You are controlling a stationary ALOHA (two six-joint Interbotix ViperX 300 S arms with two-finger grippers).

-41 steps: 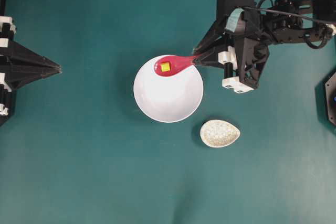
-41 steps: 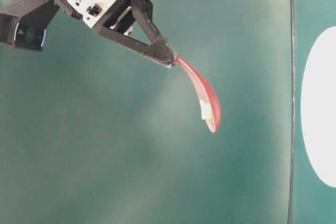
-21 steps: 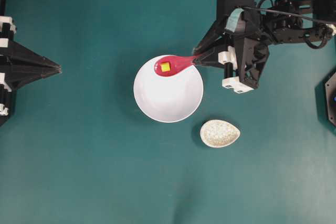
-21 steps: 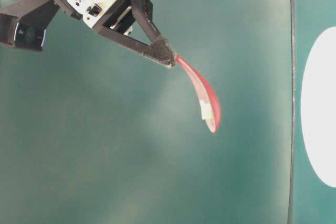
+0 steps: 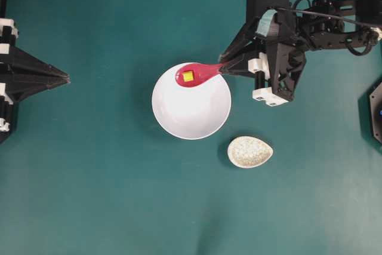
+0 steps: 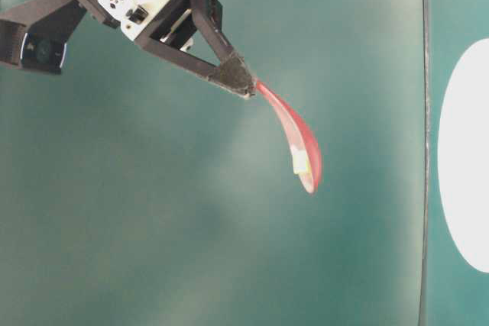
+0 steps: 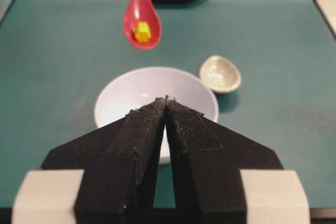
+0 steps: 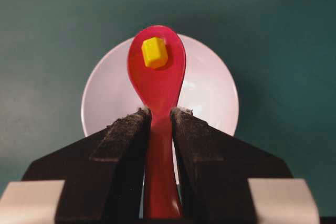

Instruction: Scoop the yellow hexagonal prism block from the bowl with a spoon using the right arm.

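My right gripper (image 5: 222,68) (image 8: 160,112) is shut on the handle of the pink-red spoon (image 5: 197,74) (image 8: 158,80) (image 6: 294,133) (image 7: 140,17). The tiny yellow hexagonal prism block (image 5: 188,76) (image 8: 154,52) (image 7: 142,31) lies in the spoon's bowl. The spoon hangs in the air over the far rim of the white bowl (image 5: 194,111) (image 8: 210,93) (image 7: 131,90), whose inside looks empty. My left gripper (image 5: 67,77) (image 7: 165,99) is held shut in the air over the left edge of the table, pointing at the bowl, with nothing in it.
A small speckled beige oval rest (image 5: 249,151) (image 7: 220,74) lies just right of and nearer than the bowl. The right arm's body (image 5: 280,46) stands at the upper right. Green mat covers the table around them.
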